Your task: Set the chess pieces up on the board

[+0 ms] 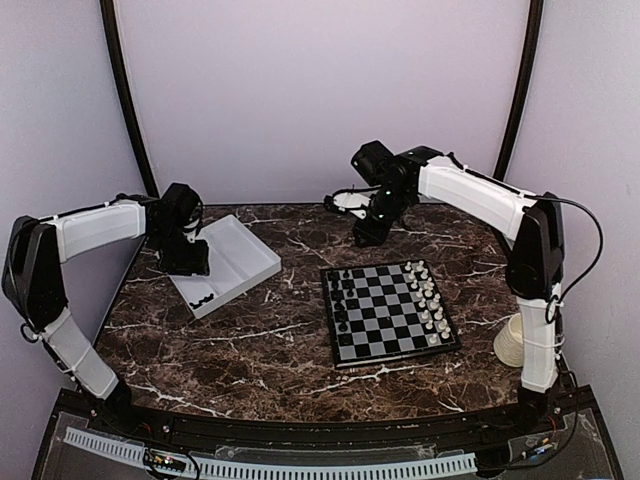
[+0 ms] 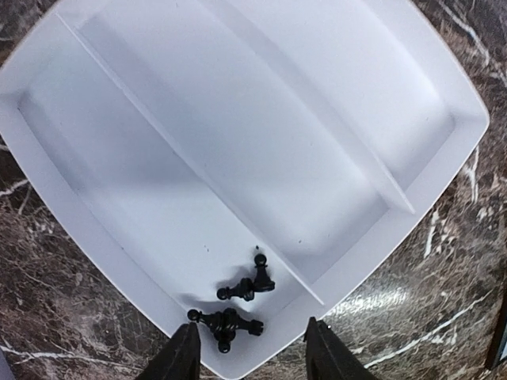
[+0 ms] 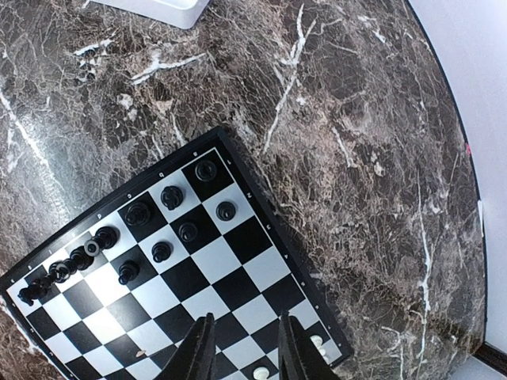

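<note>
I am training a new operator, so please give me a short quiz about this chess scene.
1. True or false: the right gripper holds a chessman.
2. The loose black chess pieces lie in the white tray: A) in both compartments; B) in one compartment; C) on its rim.
3. Which gripper hangs above the tray?
Key: 1 false; 2 B; 3 the left gripper.

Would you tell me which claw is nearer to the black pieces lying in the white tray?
Left. The left claw hangs just above the black pieces in the tray; the right claw is far off, above the board.
</note>
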`<state>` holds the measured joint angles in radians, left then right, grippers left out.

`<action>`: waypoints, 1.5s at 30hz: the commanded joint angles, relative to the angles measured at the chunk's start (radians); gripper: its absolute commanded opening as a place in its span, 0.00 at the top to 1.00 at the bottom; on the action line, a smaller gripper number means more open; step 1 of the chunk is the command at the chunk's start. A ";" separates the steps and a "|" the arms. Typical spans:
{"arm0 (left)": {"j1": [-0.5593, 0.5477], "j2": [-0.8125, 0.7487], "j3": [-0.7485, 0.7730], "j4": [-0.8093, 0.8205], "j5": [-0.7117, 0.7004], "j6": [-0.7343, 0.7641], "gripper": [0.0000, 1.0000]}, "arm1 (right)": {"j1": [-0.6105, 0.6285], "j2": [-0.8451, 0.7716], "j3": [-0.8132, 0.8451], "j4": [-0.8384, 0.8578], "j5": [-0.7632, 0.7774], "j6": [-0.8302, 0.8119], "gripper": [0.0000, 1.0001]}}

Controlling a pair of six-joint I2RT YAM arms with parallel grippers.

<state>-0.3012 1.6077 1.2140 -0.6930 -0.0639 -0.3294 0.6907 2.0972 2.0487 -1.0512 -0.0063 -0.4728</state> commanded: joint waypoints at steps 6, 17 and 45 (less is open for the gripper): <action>0.077 0.133 0.015 -0.101 0.147 0.156 0.60 | -0.051 -0.042 -0.091 0.007 -0.107 0.029 0.71; 0.088 0.214 0.004 -0.106 0.182 0.261 0.56 | -0.063 -0.005 -0.089 -0.010 -0.099 0.033 0.71; 0.087 0.074 0.036 -0.076 0.094 0.281 0.86 | -0.064 0.012 -0.062 -0.017 -0.110 0.027 0.70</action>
<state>-0.2169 1.7599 1.2308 -0.7574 0.0257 -0.0559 0.6338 2.0853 1.9614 -1.0580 -0.0944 -0.4507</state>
